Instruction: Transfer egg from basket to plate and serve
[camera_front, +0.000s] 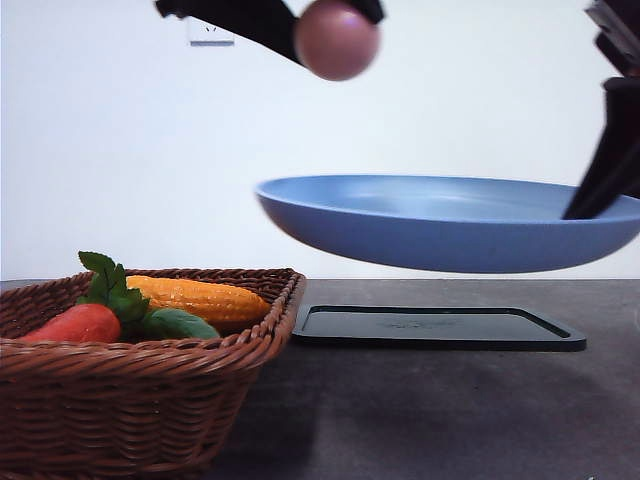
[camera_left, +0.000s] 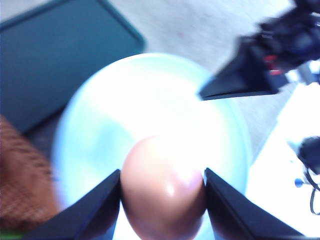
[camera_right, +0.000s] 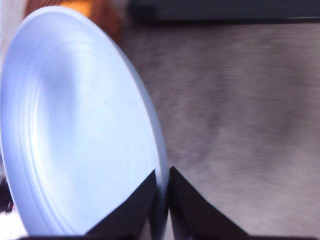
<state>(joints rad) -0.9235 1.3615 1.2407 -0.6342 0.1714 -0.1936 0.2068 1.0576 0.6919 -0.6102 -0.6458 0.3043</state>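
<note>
Egg transfer looks roughly half done. The small, smooth, pinkish-brown egg is out of the large brown woven wicker basket and hangs in the air, pinched between the 2 black fingers of the left gripper, which are closed against its sides. It sits above the left part of the wide, shallow, round blue plastic plate, well clear of the plate's surface.

The plate itself is off the table too: the right gripper has its fingers clamped tight on the rim, 1 finger on each face, and carries the plate level above the dark table.

What is left, as I judge it, is to lower the egg into the plate, let go of it, and then serve the plate, perhaps by setting it down.

Around them, the basket stands at the table's front-left corner and holds a red strawberry-like fruit with green leaves, a yellow corn cob and a green vegetable. A flat black rectangular tray lies on the table under the plate, just beside the basket.

Nothing stands between egg and plate. The risk I see is the egg rolling in a shallow plate held by 1 edge.
</note>
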